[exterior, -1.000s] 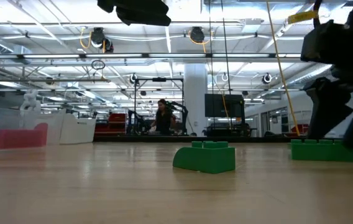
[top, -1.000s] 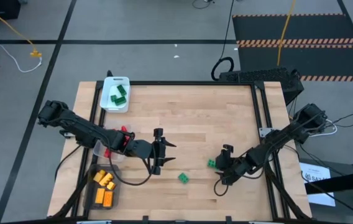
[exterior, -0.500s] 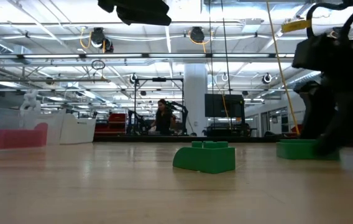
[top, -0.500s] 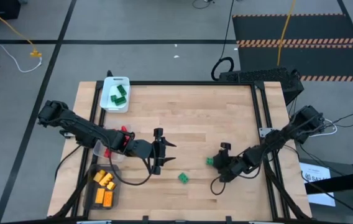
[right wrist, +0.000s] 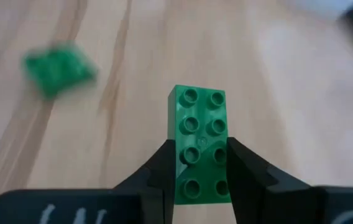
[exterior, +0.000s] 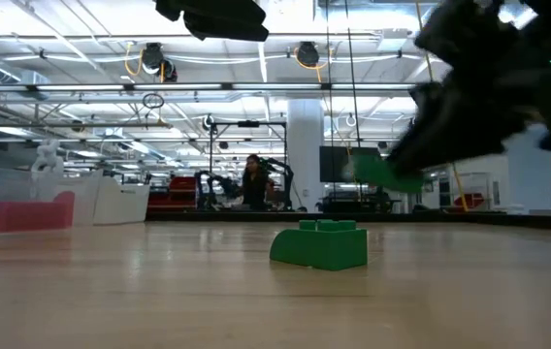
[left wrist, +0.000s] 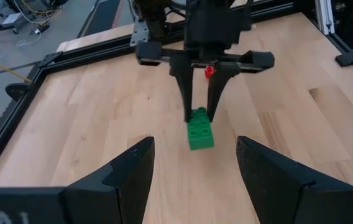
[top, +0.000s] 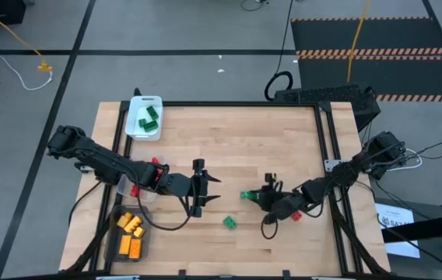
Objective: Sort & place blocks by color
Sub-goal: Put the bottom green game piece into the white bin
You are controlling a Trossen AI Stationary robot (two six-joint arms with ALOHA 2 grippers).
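Right end effector (right wrist: 202, 163): I see it clamped on a green block (right wrist: 201, 142), lifted off the table (top: 283, 148).
Left end effector (left wrist: 192, 168): open, empty, waiting.
Advice: I'd carry level to the white tray (top: 137, 128).

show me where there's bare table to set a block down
Bare wood runs across the middle and far side of the table, between the white tray and the right rail. It is crowded at the near side: left gripper, loose green block, right gripper holding its green block.

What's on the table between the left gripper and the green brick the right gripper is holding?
Only bare wood, in the high view: left gripper, held green brick in the right gripper. The loose green brick lies off that line.
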